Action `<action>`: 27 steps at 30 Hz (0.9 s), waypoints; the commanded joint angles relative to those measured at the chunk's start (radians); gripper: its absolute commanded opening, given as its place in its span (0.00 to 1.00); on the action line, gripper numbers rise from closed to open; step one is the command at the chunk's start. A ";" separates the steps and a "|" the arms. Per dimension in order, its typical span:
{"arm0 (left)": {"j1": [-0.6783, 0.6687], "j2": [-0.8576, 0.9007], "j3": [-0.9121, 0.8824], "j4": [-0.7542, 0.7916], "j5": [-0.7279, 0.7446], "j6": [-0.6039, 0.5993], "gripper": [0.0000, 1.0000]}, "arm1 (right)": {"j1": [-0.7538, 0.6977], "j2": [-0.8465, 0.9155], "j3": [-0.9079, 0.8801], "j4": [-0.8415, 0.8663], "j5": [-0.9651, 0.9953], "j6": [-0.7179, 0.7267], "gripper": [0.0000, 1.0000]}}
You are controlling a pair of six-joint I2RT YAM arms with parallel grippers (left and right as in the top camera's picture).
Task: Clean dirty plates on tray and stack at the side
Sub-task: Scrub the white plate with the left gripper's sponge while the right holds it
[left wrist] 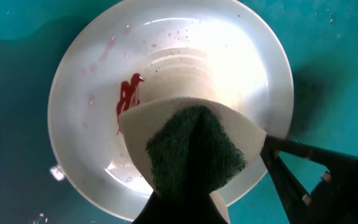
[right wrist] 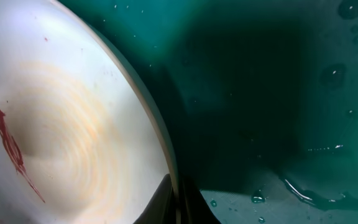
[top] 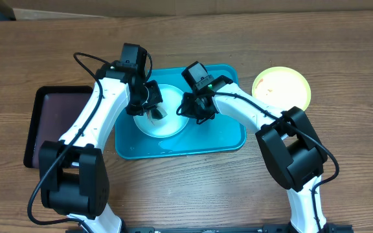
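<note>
Both arms sat closest to the overhead cam, bent in over the turquoise tray (top: 228, 139) in the middle of the table (top: 342, 39). My left gripper (top: 149, 107) hung over the white plate (top: 164, 128), which lay in the left half of that tray, and it was clamped on a sponge (top: 155, 114). My right gripper (top: 196, 111) was down at the plate's right edge. The yellow-green plate (top: 281, 88) sat on the wood off to the right, outside the tray. A black tray (top: 44, 107) lay at the far left, near the turquoise one.

On the left wrist cam, the sponge filled the bottom middle. It was folded so the green scrubby side faced me with pale foam curling round it, pinched tight in my left fingers. Its top edge sat just beside a red smear (left wrist: 128, 99) left of the plate's centre, but I couldn't tell if they touched. Fainter pink specks trailed toward the upper-left rim. The right gripper's dark fingers came in from the lower right and met the rim.

On the right wrist cam, the plate took up the left side with a thin red streak on it. Its rim ran down between my closed right fingers at the bottom edge, so that gripper had the plate by the rim. Beside it, the tray floor was wet with water drops (right wrist: 334, 74).
</note>
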 commanded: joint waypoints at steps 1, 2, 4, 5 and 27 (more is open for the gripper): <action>-0.002 0.008 -0.040 0.049 0.006 -0.010 0.04 | 0.007 0.012 0.008 -0.001 -0.008 0.036 0.04; -0.003 0.008 -0.050 0.068 0.005 -0.008 0.04 | 0.006 0.012 0.008 -0.001 -0.008 0.036 0.04; -0.005 0.008 -0.068 0.101 0.014 -0.002 0.04 | 0.007 0.012 0.008 -0.001 -0.008 0.036 0.04; -0.005 0.008 -0.077 0.121 0.028 0.007 0.04 | 0.006 0.012 0.008 0.000 -0.007 0.036 0.04; -0.005 0.116 -0.185 0.357 0.102 0.012 0.04 | 0.006 0.012 0.008 0.006 -0.008 0.035 0.04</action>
